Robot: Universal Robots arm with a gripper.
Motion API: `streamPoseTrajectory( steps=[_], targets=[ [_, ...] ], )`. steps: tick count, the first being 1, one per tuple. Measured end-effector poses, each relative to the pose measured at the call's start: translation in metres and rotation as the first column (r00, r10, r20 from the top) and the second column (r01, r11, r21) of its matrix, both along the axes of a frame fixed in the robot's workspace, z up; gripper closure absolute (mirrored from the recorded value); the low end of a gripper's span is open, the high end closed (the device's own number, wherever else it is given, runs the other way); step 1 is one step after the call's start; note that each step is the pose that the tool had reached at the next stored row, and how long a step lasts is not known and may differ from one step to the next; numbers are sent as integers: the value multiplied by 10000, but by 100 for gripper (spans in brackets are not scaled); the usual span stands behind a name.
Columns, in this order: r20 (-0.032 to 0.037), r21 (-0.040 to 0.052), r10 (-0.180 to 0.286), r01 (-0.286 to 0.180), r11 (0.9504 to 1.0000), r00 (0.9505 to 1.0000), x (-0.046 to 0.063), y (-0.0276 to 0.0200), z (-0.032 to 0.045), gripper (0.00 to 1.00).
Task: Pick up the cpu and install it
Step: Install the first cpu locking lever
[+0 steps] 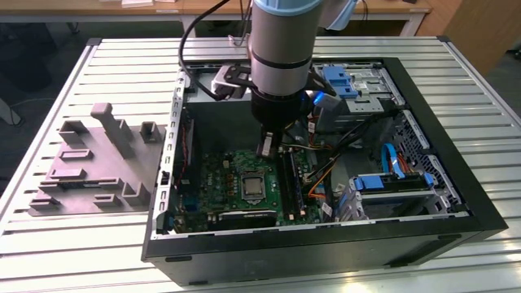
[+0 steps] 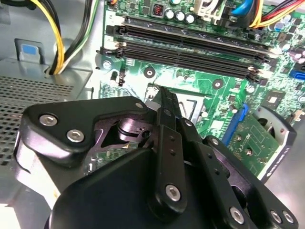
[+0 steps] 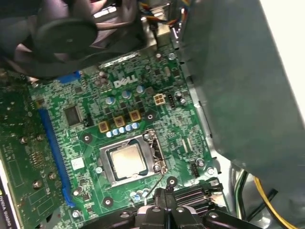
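The cpu [image 3: 127,161] lies flat in its socket on the green board [image 3: 95,119], its pale metal top showing inside the socket frame; in the exterior view it sits near the middle of the board [image 1: 251,185], as it should once installed. The pincer [image 1: 266,148] hangs inside the open computer case [image 1: 456,183], above the board and a little to the far side of the chip, apart from it. In the second wrist view the pincer [image 2: 164,98] looks pressed together with nothing in it, though its tips are hard to make out. Room is tight: memory slots [image 2: 190,47] run just beside the socket, and loose cables [image 1: 326,165] and the case walls hem in the arm [image 1: 281,49]. A grey block [image 1: 89,165] stands on the counter [image 1: 73,244] outside the case.
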State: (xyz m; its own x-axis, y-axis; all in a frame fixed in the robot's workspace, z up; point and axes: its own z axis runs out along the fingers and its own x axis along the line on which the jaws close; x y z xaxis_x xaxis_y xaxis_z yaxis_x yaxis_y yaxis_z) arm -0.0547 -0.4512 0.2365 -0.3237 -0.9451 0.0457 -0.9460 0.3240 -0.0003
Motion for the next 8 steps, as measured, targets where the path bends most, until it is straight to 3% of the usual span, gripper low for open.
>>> streamPoseTrajectory(
  steps=[4, 8],
  targets=[
    [1, 1, 239, -239, 9997, 9997, -3, -26, -7, 89],
    [0, -1, 966, -966, 9953, 9953, -2, -27, -21, 89]
  ],
)
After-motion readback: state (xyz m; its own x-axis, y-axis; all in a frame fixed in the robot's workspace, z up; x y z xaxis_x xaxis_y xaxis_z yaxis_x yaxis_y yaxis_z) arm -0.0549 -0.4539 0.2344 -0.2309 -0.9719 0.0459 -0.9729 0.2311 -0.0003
